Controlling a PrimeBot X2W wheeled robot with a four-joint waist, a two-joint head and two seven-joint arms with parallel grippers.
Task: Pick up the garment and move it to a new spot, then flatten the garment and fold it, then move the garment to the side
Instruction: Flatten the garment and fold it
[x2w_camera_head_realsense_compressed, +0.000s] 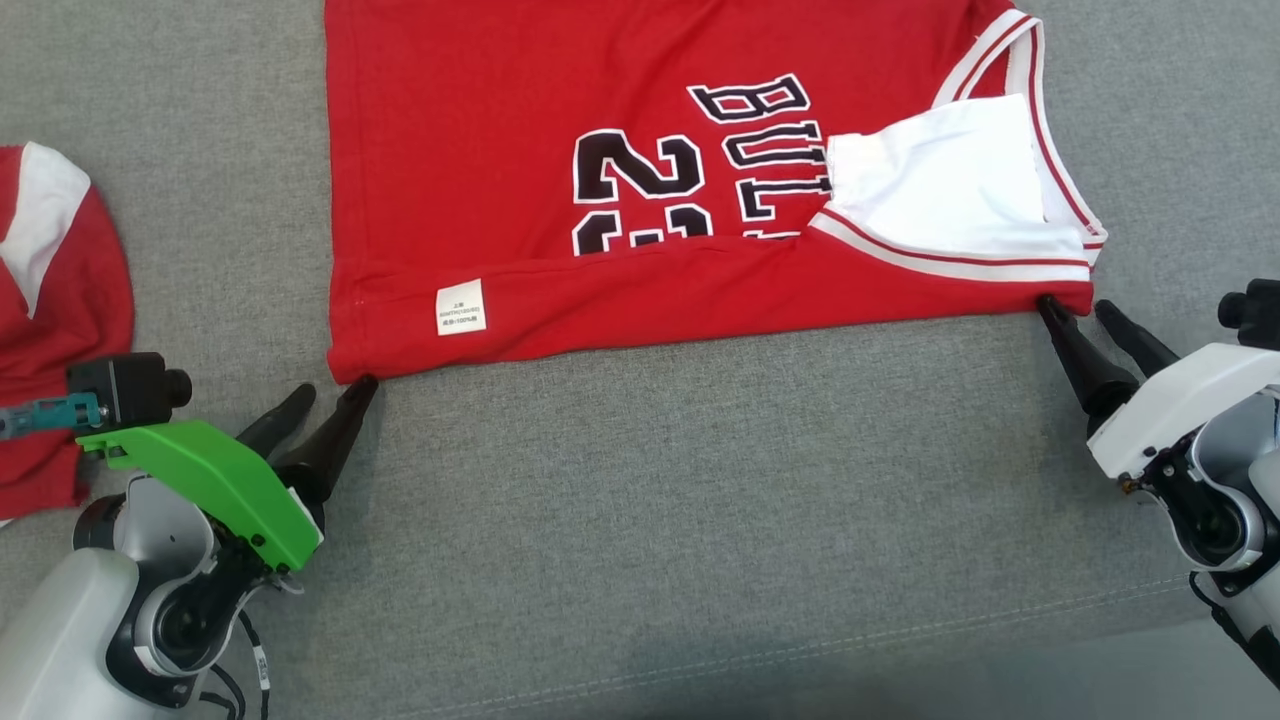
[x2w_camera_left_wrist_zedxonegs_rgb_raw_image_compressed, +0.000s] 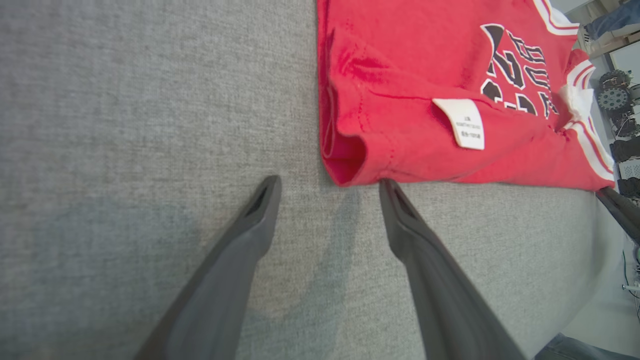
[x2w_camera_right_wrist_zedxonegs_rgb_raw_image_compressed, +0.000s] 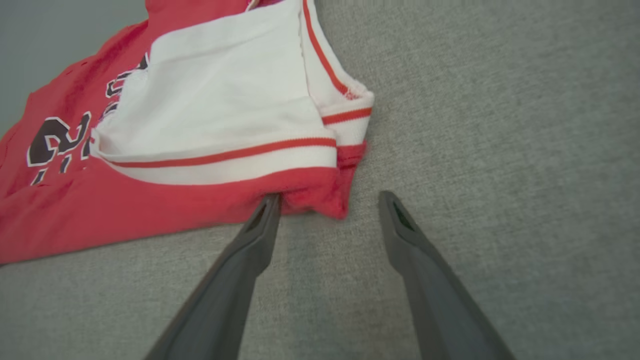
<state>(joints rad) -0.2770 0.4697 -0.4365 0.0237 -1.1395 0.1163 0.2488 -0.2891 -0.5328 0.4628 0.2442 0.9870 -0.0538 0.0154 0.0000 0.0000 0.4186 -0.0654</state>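
Grey woven upholstery (x2w_camera_head_realsense_compressed: 700, 520) is spreading across the whole field and is carrying a red basketball jersey (x2w_camera_head_realsense_compressed: 480, 150). The jersey is lying flat at the upper centre of the head view, its near long edge folded over so that a white care label (x2w_camera_head_realsense_compressed: 461, 307) is facing up. Black, white-edged numerals (x2w_camera_head_realsense_compressed: 640, 170) are showing just beyond the fold, and a white inner panel (x2w_camera_head_realsense_compressed: 940, 180) is lying exposed at the striped armhole end.

The left claw (x2w_camera_head_realsense_compressed: 337, 386) is standing wide and gripping nothing. In the left wrist view this left claw (x2w_camera_left_wrist_zedxonegs_rgb_raw_image_compressed: 330, 182) is bracketing the jersey's near left corner, one fingertip meeting the folded hem.

The right claw (x2w_camera_head_realsense_compressed: 1074, 303) is likewise standing wide and empty. In the right wrist view the right claw (x2w_camera_right_wrist_zedxonegs_rgb_raw_image_compressed: 330, 196) is meeting the near right corner with one fingertip, the other lying over bare upholstery just beside it.

A second red-and-white garment (x2w_camera_head_realsense_compressed: 50, 300) is lying well apart at the far left, beside the left arm's green bracket (x2w_camera_head_realsense_compressed: 210, 485).
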